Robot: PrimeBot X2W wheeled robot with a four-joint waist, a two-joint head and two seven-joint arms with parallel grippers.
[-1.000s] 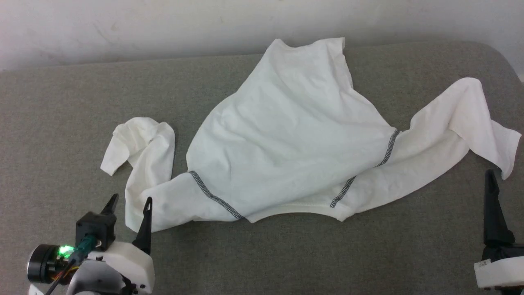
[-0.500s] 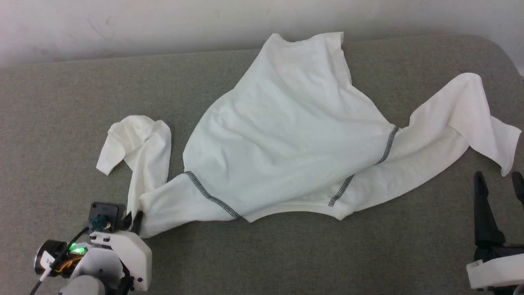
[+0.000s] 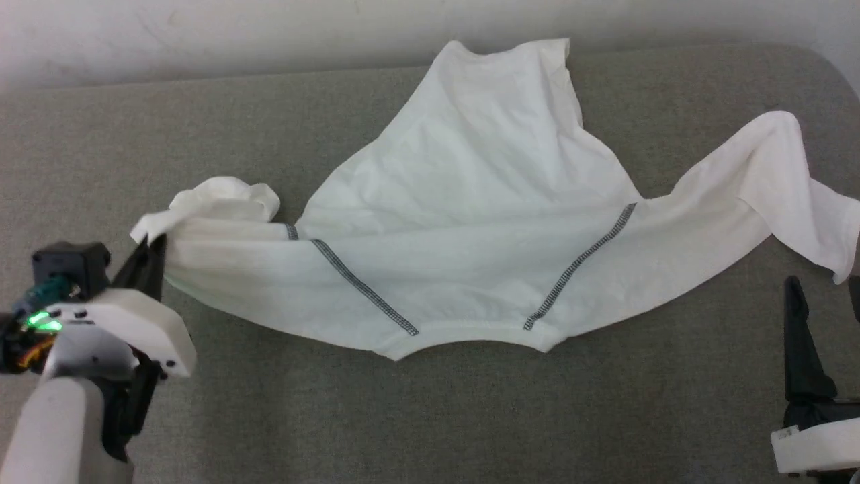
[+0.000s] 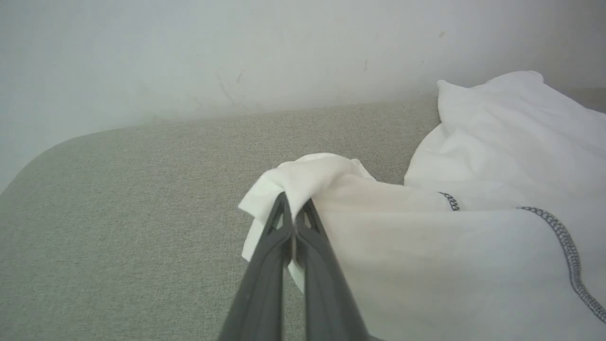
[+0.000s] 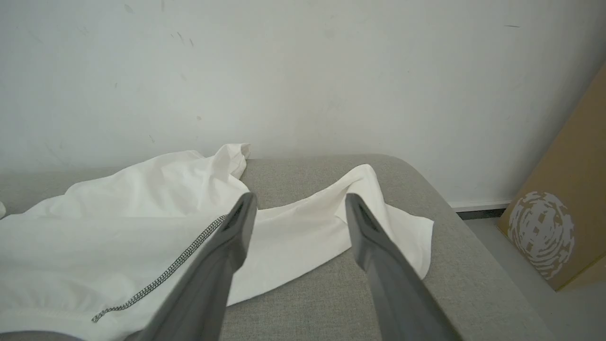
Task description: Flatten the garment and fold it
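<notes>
At the left end of the grey cushion (image 3: 101, 148), the left gripper (image 3: 151, 259) is pinched shut on one sleeve (image 3: 222, 249) of the white shirt (image 3: 470, 222), whose long axis runs rightward to the far sleeve (image 3: 759, 181), lying just beyond the wide-open right gripper (image 5: 300, 199).

No readable text; a cardboard box (image 5: 575, 180) bears a pale round emblem (image 5: 539, 234)

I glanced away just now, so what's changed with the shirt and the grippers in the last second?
The left gripper shut on the garment at the sleeve on its side and drew that sleeve out leftward, lifted and stretched. The right gripper stayed open beside the other sleeve; the near part of the body was pulled flatter, and that sleeve's outer end lies much as before.
</notes>
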